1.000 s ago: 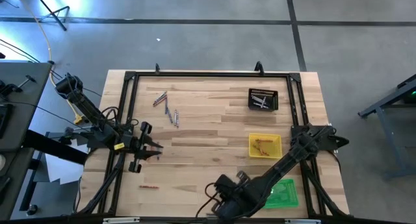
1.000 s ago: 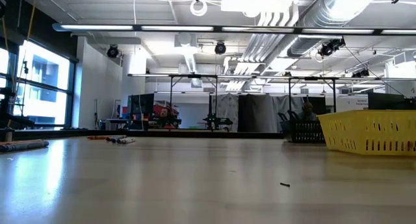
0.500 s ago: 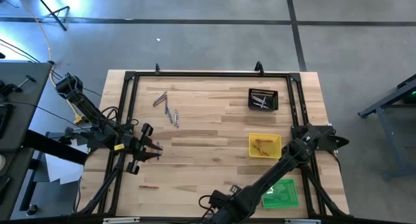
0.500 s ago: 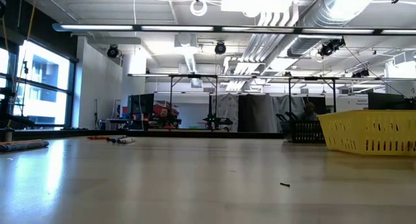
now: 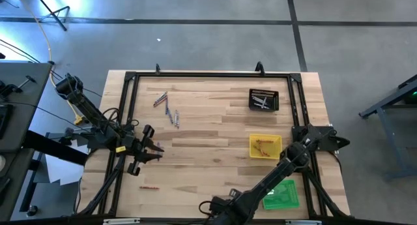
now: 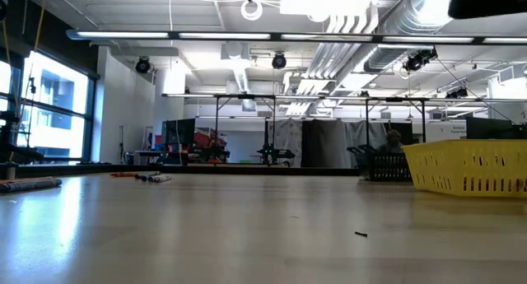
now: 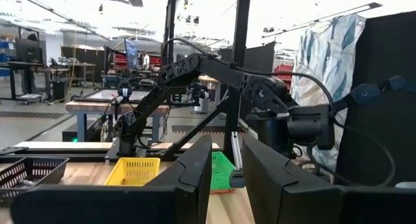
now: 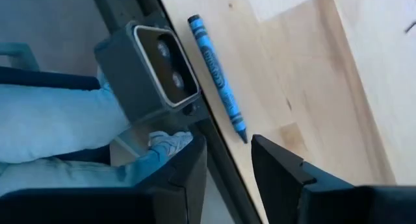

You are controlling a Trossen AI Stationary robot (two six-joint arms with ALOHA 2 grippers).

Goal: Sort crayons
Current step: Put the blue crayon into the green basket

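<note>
A blue crayon (image 8: 218,87) lies flat on the wood by the table's near edge, just ahead of my right gripper (image 8: 227,169). That gripper is open, and nothing sits between its fingers. In the high view the right gripper (image 5: 212,209) is low at the near edge. More crayons (image 5: 167,107) lie loose at the far left, and an orange-red crayon (image 5: 149,186) lies near left. My left gripper (image 5: 156,152) hovers at the table's left side, open and empty.
A black tray (image 5: 263,100) with crayons stands far right. A yellow tray (image 5: 265,145) with orange-red crayons is mid right, and a green tray (image 5: 281,194) is near right. A grey camera box (image 8: 156,68) sits on the near rail beside the blue crayon.
My right gripper has moved toward the table's near edge and a little to the left, away from the green tray.
</note>
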